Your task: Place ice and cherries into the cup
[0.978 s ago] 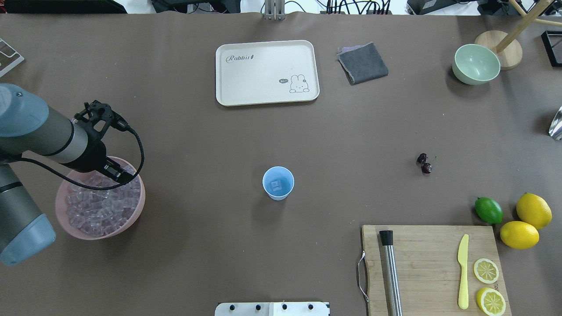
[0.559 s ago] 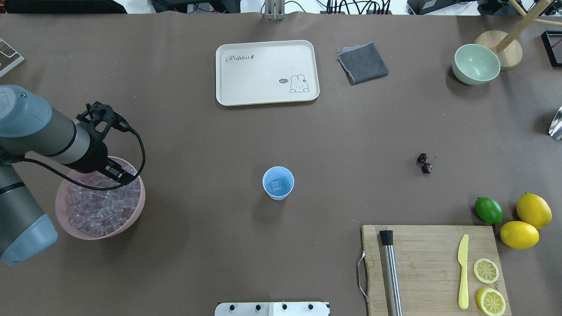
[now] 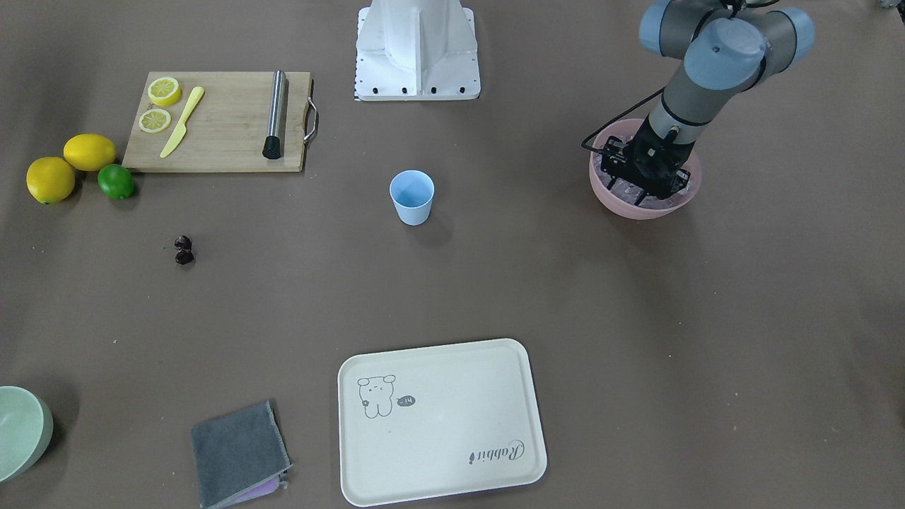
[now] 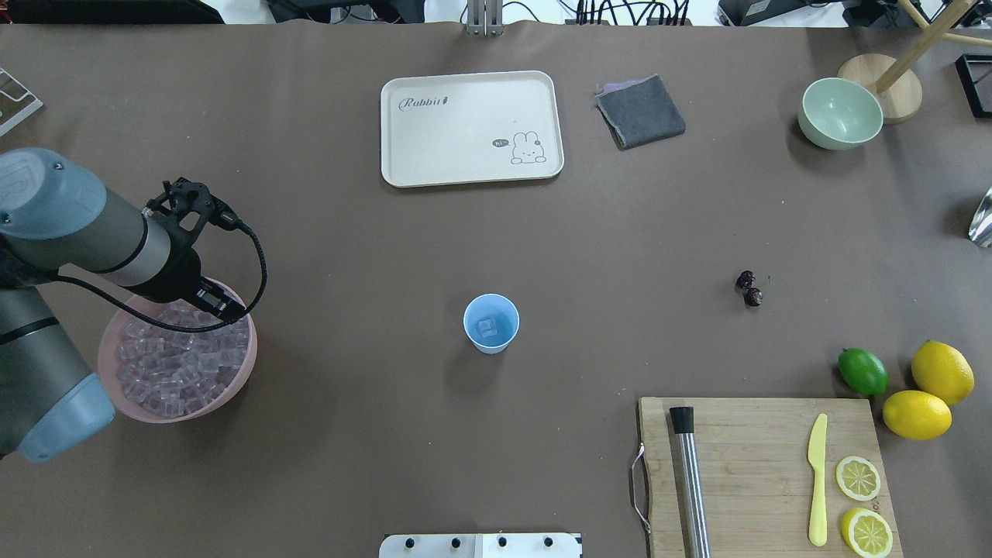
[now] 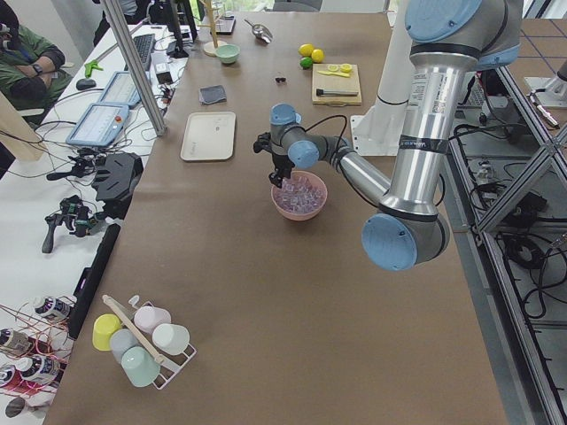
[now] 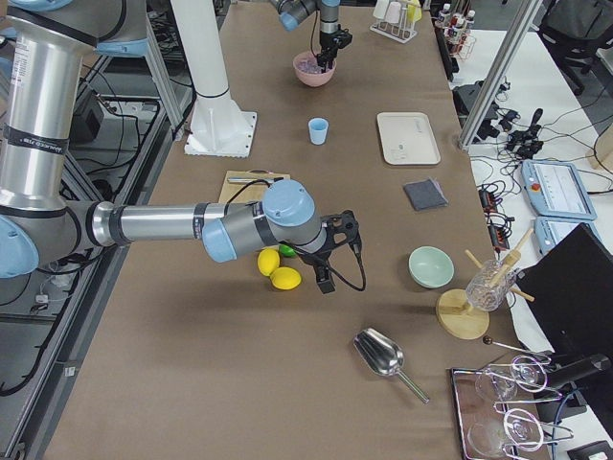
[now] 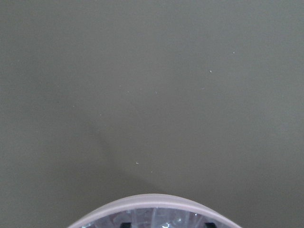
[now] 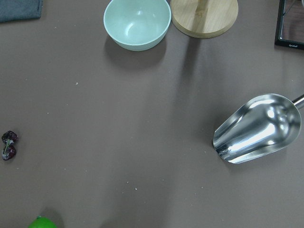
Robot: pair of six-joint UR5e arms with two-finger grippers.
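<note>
A long table [image 4: 325, 256] with a brown cover fills the room. Beside it stands a white desk [image 5: 22, 266], with a metal post [image 5: 135, 66] between them. The light is even.

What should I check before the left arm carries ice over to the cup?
1. Cup upright, mouth open: ok.
2. Room left in the cup, only a little ice inside: ok.
3. Left gripper over the pink bowl: ok.
4. A cube held between the jaws: cannot tell.
5. Table bare between bowl and cup: ok.
6. Cherries in the cup: not ok, lying on the table.
</note>
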